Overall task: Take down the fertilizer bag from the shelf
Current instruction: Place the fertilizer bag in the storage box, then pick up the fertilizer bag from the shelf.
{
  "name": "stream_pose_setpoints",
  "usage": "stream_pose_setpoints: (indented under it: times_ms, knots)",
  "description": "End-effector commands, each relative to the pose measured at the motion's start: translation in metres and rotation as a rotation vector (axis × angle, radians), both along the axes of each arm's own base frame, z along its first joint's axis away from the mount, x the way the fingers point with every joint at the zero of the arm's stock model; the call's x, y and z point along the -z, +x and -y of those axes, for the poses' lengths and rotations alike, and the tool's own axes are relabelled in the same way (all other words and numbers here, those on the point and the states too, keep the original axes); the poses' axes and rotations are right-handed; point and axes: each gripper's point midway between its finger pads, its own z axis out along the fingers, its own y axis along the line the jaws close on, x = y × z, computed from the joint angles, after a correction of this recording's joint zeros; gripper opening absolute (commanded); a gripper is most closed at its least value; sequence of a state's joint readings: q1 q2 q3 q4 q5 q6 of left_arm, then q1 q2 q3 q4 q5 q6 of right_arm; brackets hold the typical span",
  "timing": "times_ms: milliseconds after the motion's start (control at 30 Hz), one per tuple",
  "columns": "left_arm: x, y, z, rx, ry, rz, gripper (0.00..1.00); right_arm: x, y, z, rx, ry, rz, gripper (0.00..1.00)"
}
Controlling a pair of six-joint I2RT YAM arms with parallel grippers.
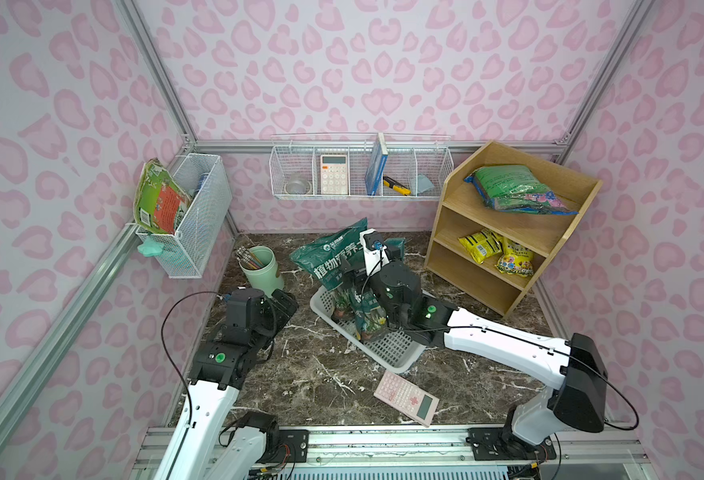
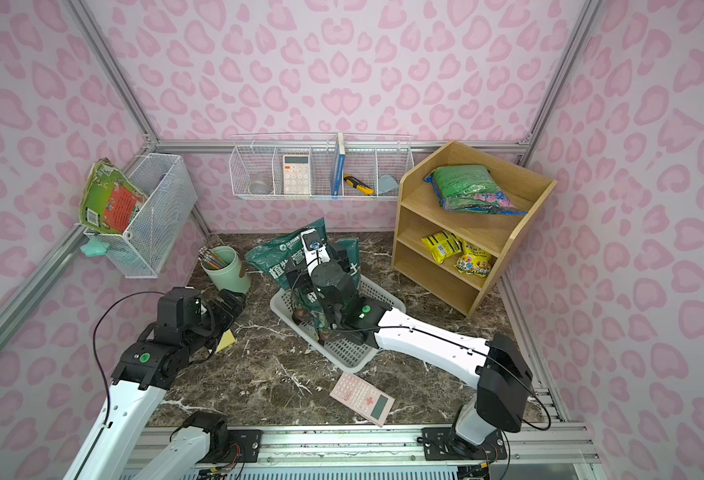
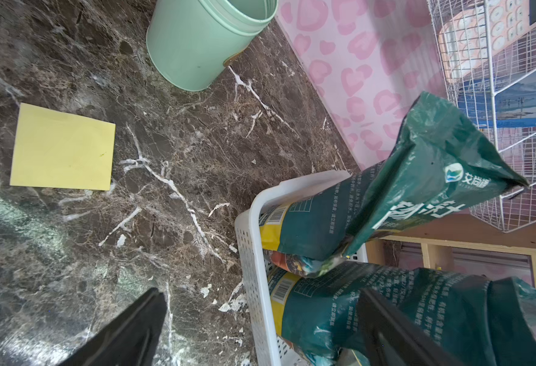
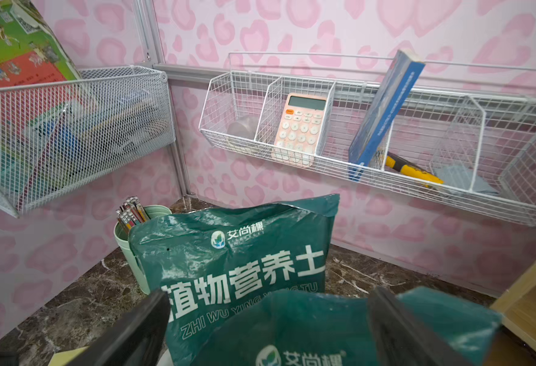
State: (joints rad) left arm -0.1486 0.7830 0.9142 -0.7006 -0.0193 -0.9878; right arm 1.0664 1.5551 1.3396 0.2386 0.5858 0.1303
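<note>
Right hand (image 4: 269,294), spread wide, flanks a partly cropped green bag (image 4: 307,329).

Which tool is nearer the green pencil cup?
Left. The left tool sits right beside the pencil cup; the right tool is farther away, above the white basket.

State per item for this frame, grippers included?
near dark green bag: standing in the white basket, ungripped.
far dark green bag: standing in the same basket.
right gripper: open, jaws astride the near bag's top.
left gripper: open, holding nothing.
green bag: lying flat on the shelf's top tier.
yellow bags: on the middle tier.
pink calculator: flat on the table, face up.
mint cup: upright, holding pencils.
</note>
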Motion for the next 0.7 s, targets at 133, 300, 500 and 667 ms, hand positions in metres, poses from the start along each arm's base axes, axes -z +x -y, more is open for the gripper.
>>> stream_pose_setpoints:
  times_ms: [133, 300, 500, 667]
  knots:
    - [-0.003, 0.001, -0.001, 0.002, 0.006, 0.014, 0.99, -0.048, -0.001, 0.063, 0.079, 0.119, 0.018, 1.00]
    - [-0.005, 0.001, 0.000, 0.005, 0.004, 0.017, 0.99, -0.074, 0.006, 0.130, 0.175, 0.225, 0.022, 1.00]
    - [-0.006, -0.001, -0.004, -0.011, 0.013, 0.025, 0.99, -0.094, 0.044, 0.212, 0.370, 0.289, -0.038, 1.00]
    - [-0.007, -0.001, -0.003, -0.008, 0.008, 0.029, 0.99, -0.093, 0.067, 0.254, 0.491, 0.302, -0.110, 1.00]
